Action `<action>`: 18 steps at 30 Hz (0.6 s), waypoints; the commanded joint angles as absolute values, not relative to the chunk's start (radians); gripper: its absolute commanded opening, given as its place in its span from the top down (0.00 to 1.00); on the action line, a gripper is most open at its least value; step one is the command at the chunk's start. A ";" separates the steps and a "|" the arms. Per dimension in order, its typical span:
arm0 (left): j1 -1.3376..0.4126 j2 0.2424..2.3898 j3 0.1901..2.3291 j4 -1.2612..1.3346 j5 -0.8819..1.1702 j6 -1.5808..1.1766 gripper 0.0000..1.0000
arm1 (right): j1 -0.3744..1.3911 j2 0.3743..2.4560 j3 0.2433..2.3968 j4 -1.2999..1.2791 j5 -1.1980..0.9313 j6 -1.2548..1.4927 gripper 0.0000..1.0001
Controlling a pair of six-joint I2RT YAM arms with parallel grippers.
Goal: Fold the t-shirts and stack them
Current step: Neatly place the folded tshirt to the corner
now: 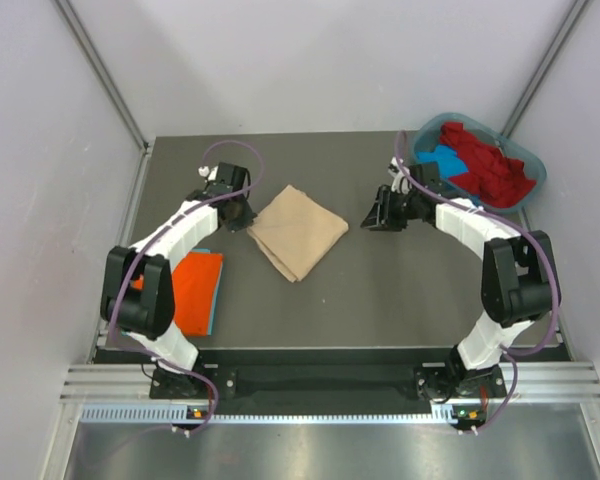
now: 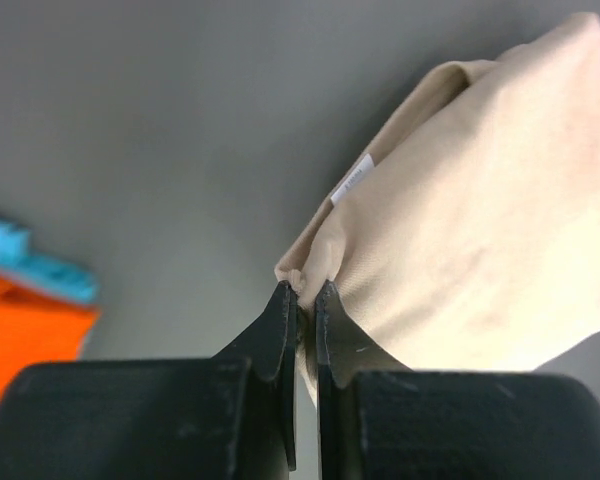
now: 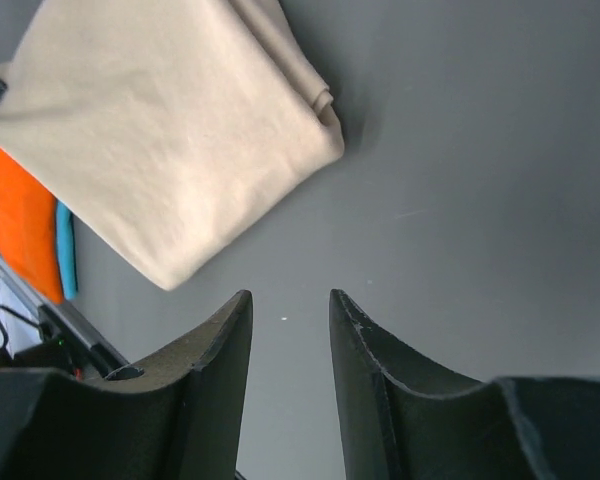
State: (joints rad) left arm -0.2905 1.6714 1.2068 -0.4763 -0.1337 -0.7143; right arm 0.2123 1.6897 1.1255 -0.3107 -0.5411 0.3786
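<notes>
The left gripper (image 2: pixel 302 292) clamps a corner of the soft, light beige t-shirt (image 2: pixel 470 250), likely to sag; the right gripper (image 3: pixel 288 305) beside it stands half-open, empty.

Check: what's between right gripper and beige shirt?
Only bare table between the right gripper and the beige shirt; clearest in the right wrist view.

Empty, parted right claw (image 3: pixel 288 297) near the folded beige t-shirt (image 3: pixel 170 130)
</notes>
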 commanded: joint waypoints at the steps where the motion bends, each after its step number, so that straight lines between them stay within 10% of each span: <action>1: -0.288 1.559 1.235 -0.636 -0.278 -0.724 1.00 | 0.242 1.669 1.137 -0.261 -0.541 0.393 0.62; 18: -0.290 1.289 1.273 -1.006 -0.589 -0.769 1.00 | 0.278 1.640 1.046 -0.176 -0.604 0.387 0.62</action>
